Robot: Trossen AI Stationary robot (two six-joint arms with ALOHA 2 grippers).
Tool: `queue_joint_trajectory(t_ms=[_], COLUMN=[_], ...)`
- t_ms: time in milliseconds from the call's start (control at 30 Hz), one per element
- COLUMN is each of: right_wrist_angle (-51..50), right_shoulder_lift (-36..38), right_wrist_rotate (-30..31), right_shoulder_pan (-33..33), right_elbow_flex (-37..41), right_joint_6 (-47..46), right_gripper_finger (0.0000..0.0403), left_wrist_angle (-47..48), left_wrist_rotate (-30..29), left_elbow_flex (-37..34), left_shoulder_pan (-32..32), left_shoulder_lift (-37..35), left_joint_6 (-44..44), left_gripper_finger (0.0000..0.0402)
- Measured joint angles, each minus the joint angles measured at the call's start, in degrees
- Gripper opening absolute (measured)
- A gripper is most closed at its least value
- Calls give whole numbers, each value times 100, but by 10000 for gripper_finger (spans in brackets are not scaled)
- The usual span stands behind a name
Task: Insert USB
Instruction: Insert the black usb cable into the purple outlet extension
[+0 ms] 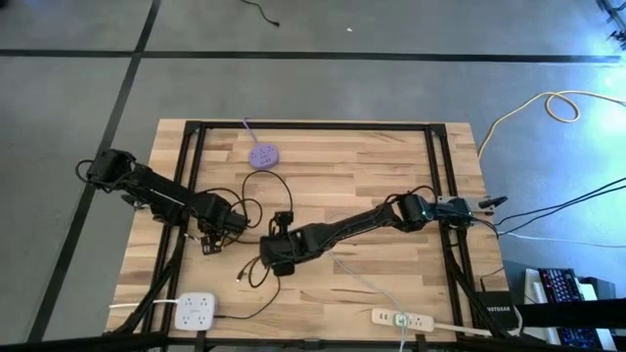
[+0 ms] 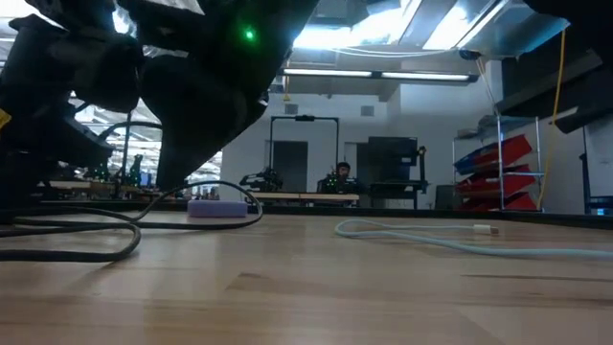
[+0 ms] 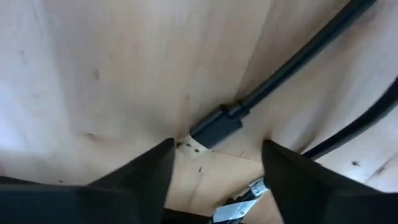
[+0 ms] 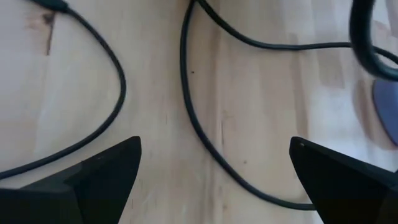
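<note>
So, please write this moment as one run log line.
left gripper: open, over USB plug | right gripper: open, above cable | plug: on table

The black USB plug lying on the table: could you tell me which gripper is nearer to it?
Left. The left gripper hovers open right over the USB plug; the right gripper sits farther along the table, over loose cable.

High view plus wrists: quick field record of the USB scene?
left hand: open, low over the USB plug
plug: black, flat on the table, metal tip between the fingers
right hand: open, over black cable, holding nothing
purple hub: far side of table
white power strips: at near edge
</note>
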State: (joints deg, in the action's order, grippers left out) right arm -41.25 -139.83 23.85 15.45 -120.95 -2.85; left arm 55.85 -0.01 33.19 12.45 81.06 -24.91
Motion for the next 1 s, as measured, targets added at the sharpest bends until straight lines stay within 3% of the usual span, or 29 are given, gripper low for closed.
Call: queue_joint_trajectory(t_ms=[133,267,767,1000], right_wrist_angle=[-7,-33,-162,-177], right_shoulder_lift=[1,2,2,2], right_wrist_rotate=[-56,-116,-207,-205], right_shoulder_pan=[34,72,109,105], right_elbow_flex=[0,0,0,0], right_joint_6=[-150,-275,-213,-136], right_gripper_finger=[390,390,390,390], left_wrist_angle=[-145,-244,-298,-905], left_wrist_rotate=[-65,-168,-175,48], left_elbow_flex=[-9,-6,211,499], left_shoulder_pan=[20,107,878,1285], left_shoulder_lift=[0,-2,29,29], left_joint_6=[-4,-9,204,709], left_gripper_finger=[134,107,75,51])
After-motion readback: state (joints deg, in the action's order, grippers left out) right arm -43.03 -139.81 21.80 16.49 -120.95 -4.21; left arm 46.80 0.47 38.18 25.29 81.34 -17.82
